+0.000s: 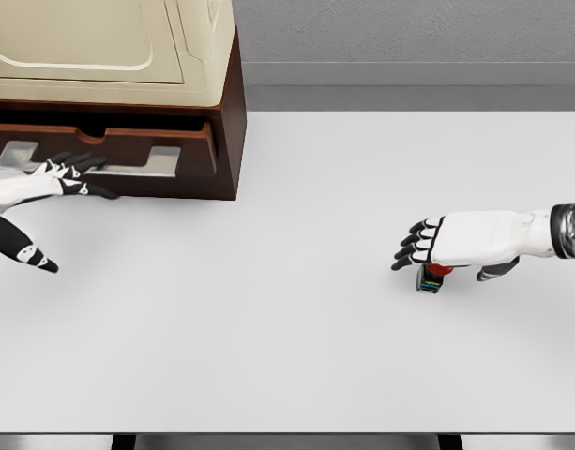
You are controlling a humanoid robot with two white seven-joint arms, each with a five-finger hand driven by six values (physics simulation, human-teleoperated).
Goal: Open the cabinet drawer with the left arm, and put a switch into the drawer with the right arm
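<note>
Drawer: the dark brown wooden cabinet drawer (109, 141) under the cream-topped cabinet (109, 47) appears pulled out a little, its metal handle (128, 161) facing the bench; I judge the opening begun, though how far it still has to travel I cannot tell.
Left hand: the white and black left hand (67, 175) lies at the handle, fingers (92, 164) stretched along the bar; a firm hold is not clear.
Switch: the small dark switch with a red top (432, 275) stands on the white bench (287, 356), well apart from the cabinet, at the right.
Right hand: the right hand (456, 242) hovers directly over the switch, fingers (414, 246) loosely curled, thumb low beside it; the switch peeks out beneath the palm.
Left to do: grasp, carry, place in drawer.
</note>
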